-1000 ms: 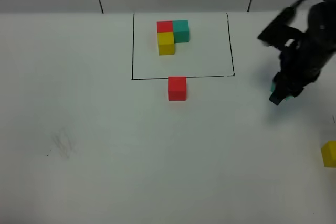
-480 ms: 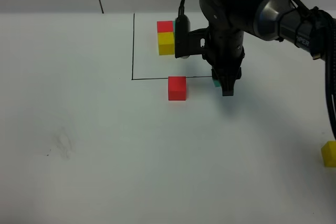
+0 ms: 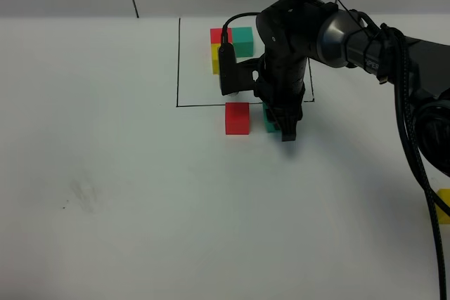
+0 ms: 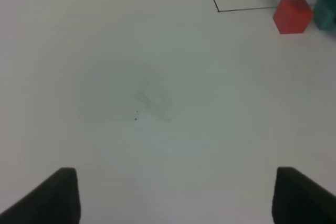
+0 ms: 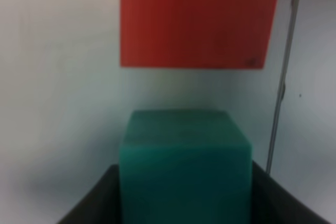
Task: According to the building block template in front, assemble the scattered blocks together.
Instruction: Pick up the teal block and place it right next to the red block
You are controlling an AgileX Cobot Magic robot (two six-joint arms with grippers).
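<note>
The building block template (image 3: 232,43), a joined red, teal and yellow trio, lies inside the black drawn rectangle (image 3: 177,61); my right arm hides part of it. A loose red cube (image 3: 237,118) sits just in front of that frame. My right gripper (image 3: 278,124) is shut on the teal cube (image 3: 269,119), holding it just right of the red cube. In the right wrist view a small gap separates the teal cube (image 5: 184,166) from the red cube (image 5: 197,19). The loose yellow cube (image 3: 443,206) rests at the far right edge. My left gripper (image 4: 181,198) stands open over bare table.
My right arm (image 3: 330,33) and its cables (image 3: 411,145) stretch from the right side across the frame's right line. The white table (image 3: 140,209) carries a faint grey smudge (image 3: 84,194) at the left. A grey wall with dark seams runs behind.
My right arm has swung from the right side to the centre with the teal cube. It then came forward and down beside the red cube. The left gripper has not changed.
</note>
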